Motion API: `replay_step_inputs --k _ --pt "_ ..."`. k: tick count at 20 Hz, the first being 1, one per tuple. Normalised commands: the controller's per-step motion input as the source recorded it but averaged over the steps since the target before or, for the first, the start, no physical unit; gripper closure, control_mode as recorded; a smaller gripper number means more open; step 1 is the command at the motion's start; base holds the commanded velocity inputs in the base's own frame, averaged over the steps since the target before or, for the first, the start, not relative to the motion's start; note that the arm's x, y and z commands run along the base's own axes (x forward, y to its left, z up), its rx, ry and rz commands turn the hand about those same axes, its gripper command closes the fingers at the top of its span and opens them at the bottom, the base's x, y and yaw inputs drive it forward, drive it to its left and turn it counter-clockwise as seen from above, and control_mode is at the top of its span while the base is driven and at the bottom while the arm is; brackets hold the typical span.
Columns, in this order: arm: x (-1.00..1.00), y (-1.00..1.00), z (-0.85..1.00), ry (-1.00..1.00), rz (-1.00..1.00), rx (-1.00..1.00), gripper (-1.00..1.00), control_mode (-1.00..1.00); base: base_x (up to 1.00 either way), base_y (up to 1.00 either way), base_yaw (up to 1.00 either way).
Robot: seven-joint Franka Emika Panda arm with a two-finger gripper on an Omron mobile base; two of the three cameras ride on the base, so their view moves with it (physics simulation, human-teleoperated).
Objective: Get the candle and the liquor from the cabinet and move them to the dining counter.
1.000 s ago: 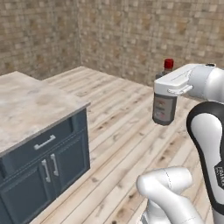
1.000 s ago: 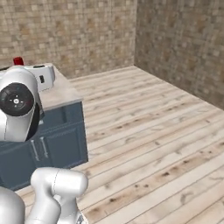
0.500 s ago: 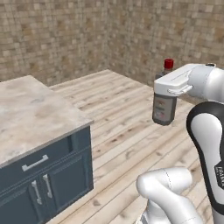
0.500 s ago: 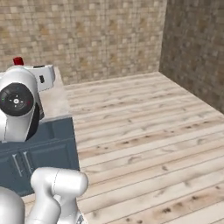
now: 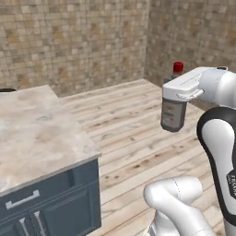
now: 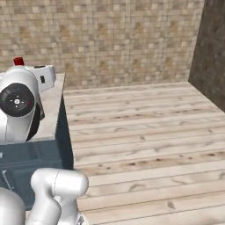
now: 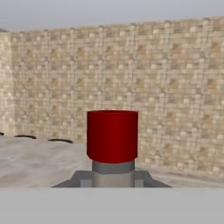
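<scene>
The gripper [image 5: 174, 99] is clamping the liquor [image 5: 173, 110] by its upper body, jaws drawn in tight around the glass, and the bottle is hanging upright out over the wooden floor [image 5: 129, 124]. Its long axis is running straight up and down, red cap [image 5: 178, 67] on top, label facing the left base camera.

Now the relation that matters: the dining counter [image 5: 41, 138], our desk for this delivery, is sitting well off to the left of the bottle in the left base view, and lower than the bottle's base. So the liquor is riding clear of the stone top, with open floor between it and the near corner of the desk.

From the hand view, the cap [image 7: 112, 135] is standing right in front of the lens, and beyond it the pale marbled top [image 7: 39, 164] is stretching away toward the tiled wall [image 7: 131, 78]. From the right base view the cap [image 6: 18, 61] is just peeking above the white arm, with the desk [image 6: 55, 105] edge behind it.

My read: the carry is well along but the placement is not yet done. The bottle looks to need bringing sideways toward the desk and lowering, staying upright.
</scene>
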Motion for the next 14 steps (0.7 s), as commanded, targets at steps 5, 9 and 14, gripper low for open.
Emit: replay_step_inputs --k 5,9,14 --pt "0.00 0.00 0.00 0.00 0.00 0.00 1.00 1.00 1.00 -0.32 0.37" --pt "0.00 0.00 0.00 0.00 0.00 0.00 1.00 1.00 0.95 -0.31 0.39" --pt "0.00 0.00 0.00 0.00 0.00 0.00 1.00 1.00 0.65 -0.32 0.44"
